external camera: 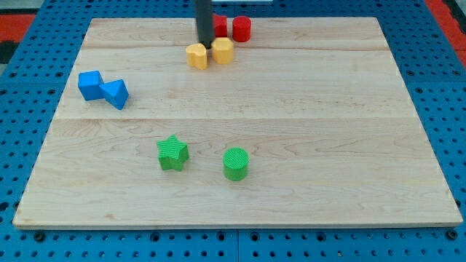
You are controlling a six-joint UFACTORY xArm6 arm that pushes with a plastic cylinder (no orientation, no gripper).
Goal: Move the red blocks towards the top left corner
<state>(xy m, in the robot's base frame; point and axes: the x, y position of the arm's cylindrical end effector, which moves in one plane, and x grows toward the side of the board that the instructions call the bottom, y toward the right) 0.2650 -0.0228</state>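
Two red blocks sit near the view's top centre: a red cylinder (242, 28) and a second red block (219, 25), partly hidden behind my rod. My tip (204, 45) is down just left of that hidden red block and just behind the gap between the two yellow blocks. The left yellow block (196, 55) sits just in front and to the left of my tip. The right yellow block (223, 51) sits just right of my tip and below the red ones. Whether my tip touches any block cannot be told.
Two blue blocks lie touching at the view's left, one (90, 84) left of the other (116, 94). A green star (172, 153) and a green cylinder (235, 163) sit at the lower centre. The wooden board (306, 109) lies on a blue pegboard.
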